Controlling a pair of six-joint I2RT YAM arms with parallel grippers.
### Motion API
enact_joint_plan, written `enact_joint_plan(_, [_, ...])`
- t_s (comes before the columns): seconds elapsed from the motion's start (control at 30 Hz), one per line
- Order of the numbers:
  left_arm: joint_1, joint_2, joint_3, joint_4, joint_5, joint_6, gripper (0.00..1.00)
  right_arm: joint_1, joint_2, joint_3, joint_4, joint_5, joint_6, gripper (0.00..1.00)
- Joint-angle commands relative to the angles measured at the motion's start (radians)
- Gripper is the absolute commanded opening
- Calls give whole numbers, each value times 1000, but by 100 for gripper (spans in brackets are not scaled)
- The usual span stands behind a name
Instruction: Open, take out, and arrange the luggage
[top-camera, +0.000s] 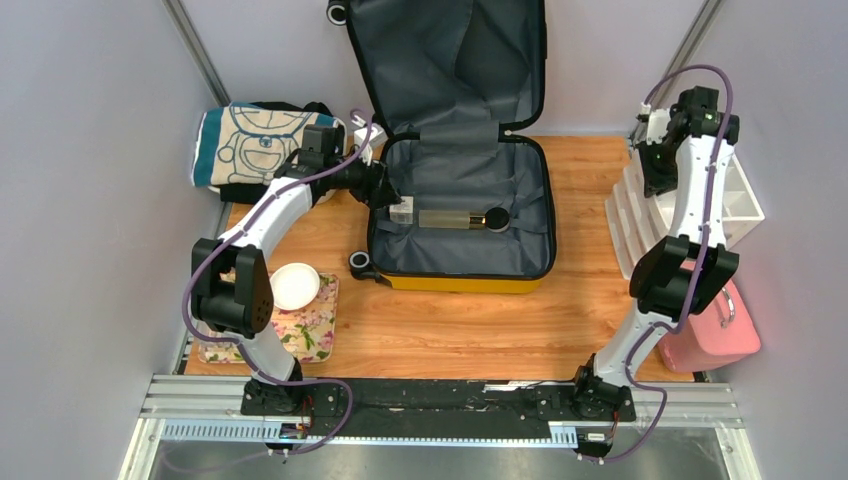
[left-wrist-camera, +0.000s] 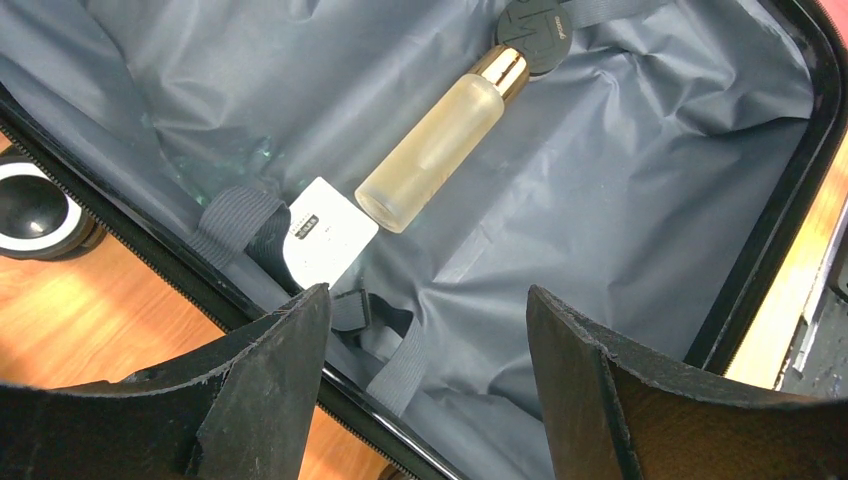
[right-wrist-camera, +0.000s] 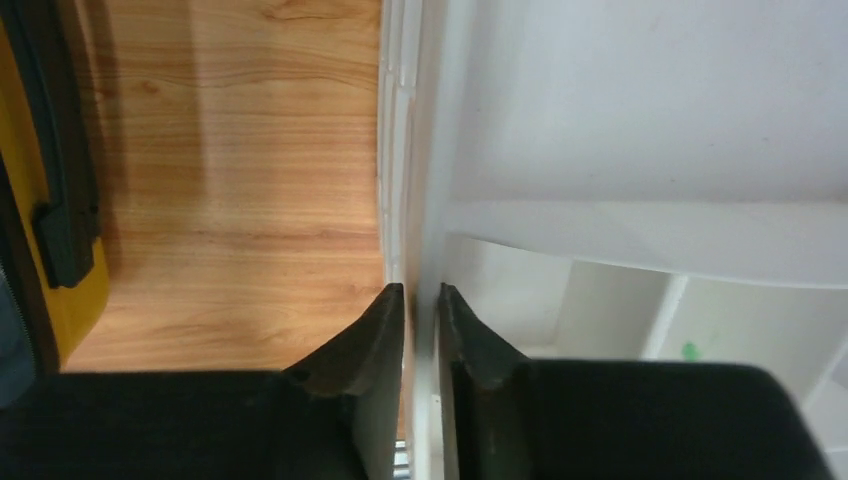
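The luggage (top-camera: 470, 284) lay open on the counter (top-camera: 450, 330). The left tool (left-wrist-camera: 425, 300) hung over the case's rim with its jaws wide apart. Ahead of it, inside the case, lay a frosted bottle (left-wrist-camera: 440, 140), base end nearer and long axis slanting away to the tool's right, with a white card (left-wrist-camera: 325, 235) just beside the base. The right tool (right-wrist-camera: 420, 300), well apart from the case, was pinched on the wall of a white rack (right-wrist-camera: 600, 110), so the left arm looked better placed to reach in.
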Motion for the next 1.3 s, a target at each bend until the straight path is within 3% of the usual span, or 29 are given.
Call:
enact_joint_plan(0.0, [1,-14,-11,45,5,-28,79,7,15,97,-66,-153,-26,10])
enact_joint_plan(0.07, [3,-13,-10,47,3,-39,79,12,25,135,-80,-187,-26,0])
enact_joint_plan(0.27, [3,6,12,47,3,-54,79,30,20,195,-90,-294,13,0])
enact_joint_plan(0.53, [3,41,59,18,0,-63,80,128,-50,69,-49,-276,-19,0])
enact_joint_plan(0.57, [3,41,67,16,-3,-62,82,133,-41,86,-67,-262,-18,26])
enact_joint_plan(0.6, [3,43,68,9,-4,-62,84,136,-32,110,-87,-256,-21,46])
enact_joint_plan(0.67, [4,43,85,-7,-10,-48,85,136,-26,209,-138,-241,-29,74])
enact_joint_plan(0.7, [4,41,91,-28,-12,-45,87,136,-34,239,-152,-248,-44,80])
enact_joint_plan(0.87, [32,49,125,-80,-3,-25,90,177,-101,283,-118,-305,-110,86])
enact_joint_plan(1.07, [142,58,124,1,172,-192,92,465,-138,51,66,-285,-161,81])
enact_joint_plan(1.2, [141,24,98,-8,184,-59,92,575,-64,-21,170,-331,-147,76])
enact_joint_plan(1.27, [107,12,79,-28,197,132,92,586,0,3,183,-362,-86,75])
